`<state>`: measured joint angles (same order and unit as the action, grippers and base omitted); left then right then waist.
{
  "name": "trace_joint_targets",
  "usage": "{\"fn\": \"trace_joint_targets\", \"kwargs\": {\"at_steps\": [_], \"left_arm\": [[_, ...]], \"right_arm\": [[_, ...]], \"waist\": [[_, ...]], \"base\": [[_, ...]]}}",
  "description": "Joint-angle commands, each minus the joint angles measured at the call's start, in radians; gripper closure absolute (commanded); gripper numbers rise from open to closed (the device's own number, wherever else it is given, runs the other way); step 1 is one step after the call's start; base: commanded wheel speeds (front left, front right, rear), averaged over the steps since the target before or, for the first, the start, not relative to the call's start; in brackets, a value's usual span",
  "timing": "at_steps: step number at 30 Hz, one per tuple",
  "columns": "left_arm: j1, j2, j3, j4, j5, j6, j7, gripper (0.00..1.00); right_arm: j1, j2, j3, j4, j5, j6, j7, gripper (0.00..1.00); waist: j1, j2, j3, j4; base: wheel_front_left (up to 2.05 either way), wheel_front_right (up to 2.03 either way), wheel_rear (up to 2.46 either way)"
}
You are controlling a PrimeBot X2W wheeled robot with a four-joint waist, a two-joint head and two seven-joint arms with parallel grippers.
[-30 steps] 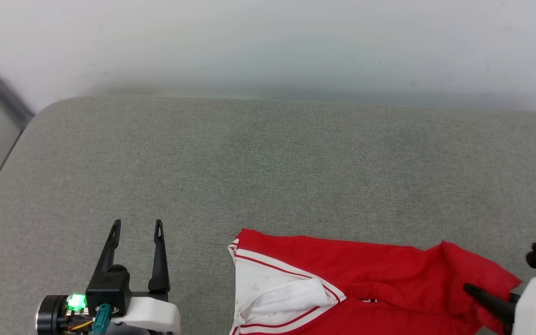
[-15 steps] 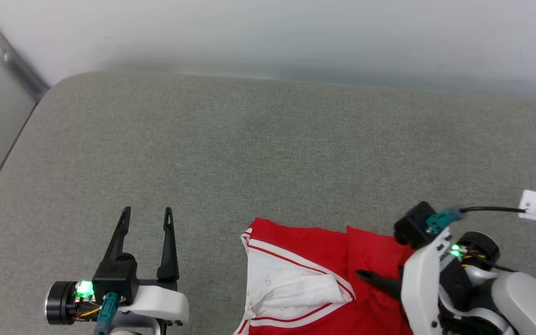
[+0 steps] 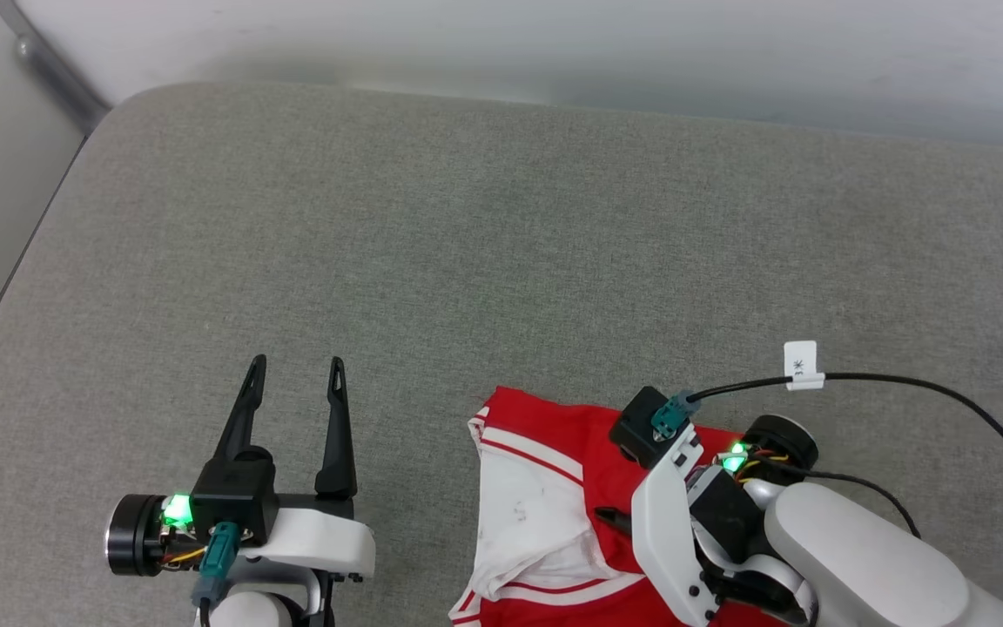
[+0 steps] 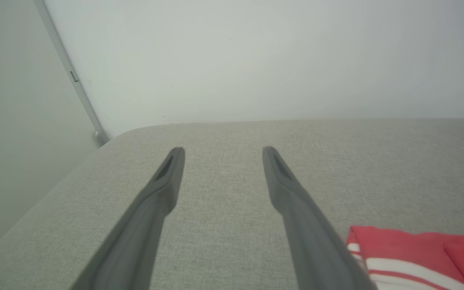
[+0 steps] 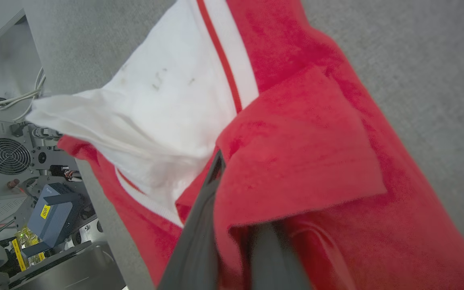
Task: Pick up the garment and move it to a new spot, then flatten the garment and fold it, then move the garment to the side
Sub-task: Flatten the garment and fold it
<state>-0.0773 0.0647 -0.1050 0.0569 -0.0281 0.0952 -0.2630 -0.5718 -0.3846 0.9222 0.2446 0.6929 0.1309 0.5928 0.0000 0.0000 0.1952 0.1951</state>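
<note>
The garment (image 3: 536, 496) lies on the cushion (image 3: 501, 244), near edge; left pincer (image 3: 297, 383) to its left; right pincer (image 3: 615, 521) on it.

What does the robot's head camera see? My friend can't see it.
The right gripper pinches a fold of the red and white garment, low and right of centre on a grey fabric surface. The left gripper is open and empty at lower left.

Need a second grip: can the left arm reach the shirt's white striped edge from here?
Probably yes. The left gripper is open, only bare grey surface lies between it and the near edge of the garment, and the right gripper pinches a red flap farther over.
</note>
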Motion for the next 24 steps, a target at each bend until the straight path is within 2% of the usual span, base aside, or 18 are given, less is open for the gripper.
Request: {"fn": "trace_joint_targets", "kwargs": {"at_steps": [1, 4, 5, 6, 7, 12, 15, 19, 24], "left_arm": [[-0.01, -0.001, -0.002, 0.001, 0.001, -0.002, -0.002, 0.0], [0.0, -0.005, 0.003, 0.004, -0.006, 0.002, -0.002, 0.0], [0.004, -0.006, 0.005, 0.005, -0.006, 0.004, -0.002, 0.0], [0.01, -0.006, 0.007, 0.008, -0.006, 0.004, -0.002, 0.0], [0.014, -0.006, 0.009, 0.01, -0.004, 0.004, -0.002, 0.0], [0.037, -0.002, 0.022, 0.016, 0.009, -0.005, -0.002, 0.0], [0.056, 0.003, 0.03, 0.012, 0.011, -0.006, -0.002, 0.0], [0.075, 0.005, 0.032, 0.006, 0.017, -0.013, -0.002, 0.0], [0.095, 0.004, 0.028, 0.0, 0.02, -0.013, -0.002, 0.0]], "right_arm": [[-0.002, 0.007, 0.017, 0.019, 0.011, 0.0, -0.008, 1.0], [-0.011, 0.002, 0.053, 0.057, 0.019, 0.0, -0.042, 1.0], [-0.019, -0.005, 0.067, 0.058, 0.006, 0.0, -0.061, 0.73], [-0.024, -0.015, 0.073, 0.057, -0.006, -0.001, -0.089, 0.31], [-0.025, -0.021, 0.074, 0.053, -0.01, -0.001, -0.117, 0.0], [0.0, -0.081, 0.049, -0.027, -0.04, -0.001, -0.243, 0.0], [0.032, -0.128, -0.007, -0.107, -0.061, 0.0, -0.29, 0.0], [0.089, -0.169, -0.187, -0.199, -0.108, -0.001, -0.368, 0.0], [0.204, -0.107, -0.5, -0.235, -0.243, -0.001, -0.531, 0.0]], "waist": [[0.0, 0.0, 0.008, 0.008], [0.0, 0.0, 0.011, 0.006], [0.0, 0.0, 0.009, 0.004], [0.0, 0.0, 0.004, 0.002], [0.0, 0.0, -0.003, -0.001], [0.0, 0.0, -0.049, -0.028], [0.0, 0.0, -0.08, -0.052], [0.0, 0.0, -0.111, -0.085], [0.0, 0.0, -0.141, -0.118]], "base": [[0.0, 0.0, 0.0], [0.0, 0.0, 0.0], [0.0, 0.0, 0.0], [0.0, 0.0, 0.0], [0.0, 0.0, 0.0], [0.0, 0.0, 0.0], [0.0, 0.0, 0.0], [0.0, 0.0, 0.0], [0.0, 0.0, 0.0]]}}
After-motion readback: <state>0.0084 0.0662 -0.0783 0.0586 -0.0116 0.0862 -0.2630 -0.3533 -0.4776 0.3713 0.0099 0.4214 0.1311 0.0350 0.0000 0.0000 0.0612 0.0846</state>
